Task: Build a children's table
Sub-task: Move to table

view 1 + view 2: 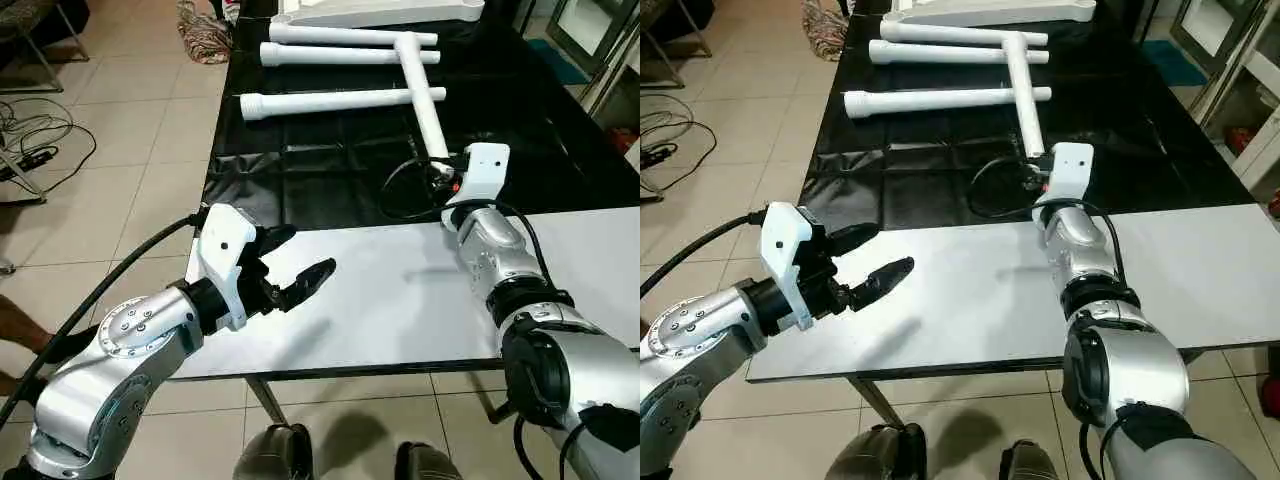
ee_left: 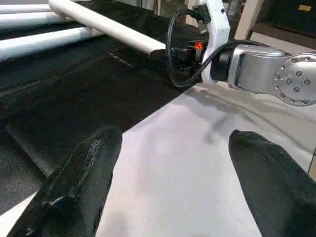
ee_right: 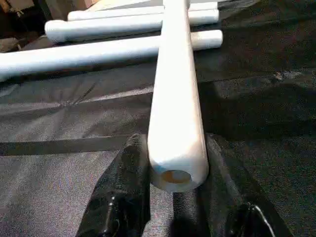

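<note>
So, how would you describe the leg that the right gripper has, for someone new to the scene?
On the black cloth lie four white tube legs. Three lie parallel; the crossing leg rests over them, its near end between the right gripper's jaws.

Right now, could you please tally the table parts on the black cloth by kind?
Tapered white tube legs: 4, three lying side by side and one laid across them, its near end between the right end effector fingers.
White table top: 1.
Total: 5.
</note>
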You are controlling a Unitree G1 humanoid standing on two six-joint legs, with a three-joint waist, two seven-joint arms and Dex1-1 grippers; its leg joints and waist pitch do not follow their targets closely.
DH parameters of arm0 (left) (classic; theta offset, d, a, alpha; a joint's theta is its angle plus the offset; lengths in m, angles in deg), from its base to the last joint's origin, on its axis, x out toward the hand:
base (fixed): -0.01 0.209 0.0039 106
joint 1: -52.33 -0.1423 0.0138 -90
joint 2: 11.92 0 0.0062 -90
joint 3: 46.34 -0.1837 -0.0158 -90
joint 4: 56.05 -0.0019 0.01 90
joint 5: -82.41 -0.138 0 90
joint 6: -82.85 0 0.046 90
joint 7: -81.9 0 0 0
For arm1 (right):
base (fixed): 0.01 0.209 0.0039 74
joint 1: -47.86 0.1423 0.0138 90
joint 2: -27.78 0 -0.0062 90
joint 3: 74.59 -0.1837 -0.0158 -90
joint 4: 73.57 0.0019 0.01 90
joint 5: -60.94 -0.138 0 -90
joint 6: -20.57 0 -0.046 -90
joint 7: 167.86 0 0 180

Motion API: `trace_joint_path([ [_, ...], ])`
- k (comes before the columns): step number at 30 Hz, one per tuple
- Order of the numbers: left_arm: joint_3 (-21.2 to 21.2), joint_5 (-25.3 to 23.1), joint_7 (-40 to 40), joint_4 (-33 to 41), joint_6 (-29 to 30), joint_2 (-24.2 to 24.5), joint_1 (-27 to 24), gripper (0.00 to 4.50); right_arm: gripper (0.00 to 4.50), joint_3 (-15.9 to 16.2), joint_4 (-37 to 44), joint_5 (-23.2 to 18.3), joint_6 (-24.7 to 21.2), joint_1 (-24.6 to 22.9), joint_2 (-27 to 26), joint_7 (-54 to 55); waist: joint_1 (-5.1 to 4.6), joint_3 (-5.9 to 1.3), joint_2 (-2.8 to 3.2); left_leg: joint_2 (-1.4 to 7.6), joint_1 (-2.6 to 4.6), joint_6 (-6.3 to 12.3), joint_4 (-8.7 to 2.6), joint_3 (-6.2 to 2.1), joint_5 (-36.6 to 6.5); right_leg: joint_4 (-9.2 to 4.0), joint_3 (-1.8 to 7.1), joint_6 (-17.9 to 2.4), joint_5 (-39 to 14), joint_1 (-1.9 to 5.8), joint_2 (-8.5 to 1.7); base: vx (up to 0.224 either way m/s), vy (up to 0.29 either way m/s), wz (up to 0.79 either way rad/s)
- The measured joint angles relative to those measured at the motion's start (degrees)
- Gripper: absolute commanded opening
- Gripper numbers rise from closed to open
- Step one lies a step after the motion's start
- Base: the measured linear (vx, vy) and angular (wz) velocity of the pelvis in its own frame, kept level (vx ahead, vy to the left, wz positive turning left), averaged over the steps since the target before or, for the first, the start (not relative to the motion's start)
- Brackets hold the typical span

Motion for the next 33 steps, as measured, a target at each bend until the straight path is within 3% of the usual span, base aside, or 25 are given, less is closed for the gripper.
trace_joint_path([
  [18, 0.03, -2.24, 2.57, -0.78, -1.85, -1.43, -0.04, 3.96, 1.18, -0.30, 2.51, -1.94, 0.12, -0.10, -0.04, -2.76, -0.03, -0.02, -0.04, 0.04, 0.03, 0.00, -0.01, 0.10, 0.00, -0.01, 0.02, 0.00, 0.00, -0.03, -0.02, 0.000, 0.000, 0.00],
  [33, 0.16, -5.44, 6.67, -3.37, -3.89, -3.84, 0.84, 3.96, 1.18, -0.82, 9.08, -4.75, 0.15, -4.73, -0.39, -5.86, -0.03, -0.08, -0.16, 0.06, 0.04, 0.03, -0.01, 0.15, 0.01, -0.04, 0.02, 0.00, 0.00, -0.03, -0.02, 0.000, 0.000, 0.00],
])
